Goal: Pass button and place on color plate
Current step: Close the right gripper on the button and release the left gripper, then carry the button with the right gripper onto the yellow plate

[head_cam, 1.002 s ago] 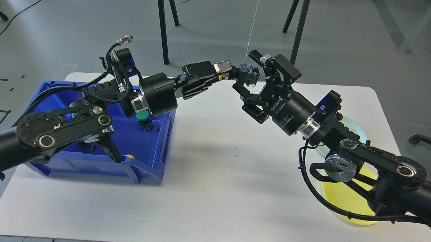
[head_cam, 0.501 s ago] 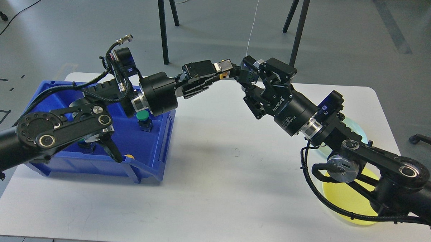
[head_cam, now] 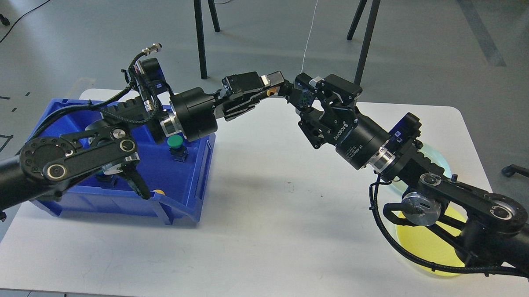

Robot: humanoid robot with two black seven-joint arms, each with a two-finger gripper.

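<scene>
Above the white table (head_cam: 262, 218), mid-air between both arms, the button (head_cam: 302, 96) sits where the left gripper (head_cam: 279, 86) and right gripper (head_cam: 308, 99) meet; its long axis cannot be told. The right fingers, spread a second ago, have closed around it; the left grip is unclear. Blue bin (head_cam: 188, 181) left, yellow plate (head_cam: 424, 246) right, bare tabletop between.

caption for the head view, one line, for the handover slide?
Mid-air handover above the white table: left gripper and right gripper meet at the button, blue bin left, yellow plate right.
</scene>
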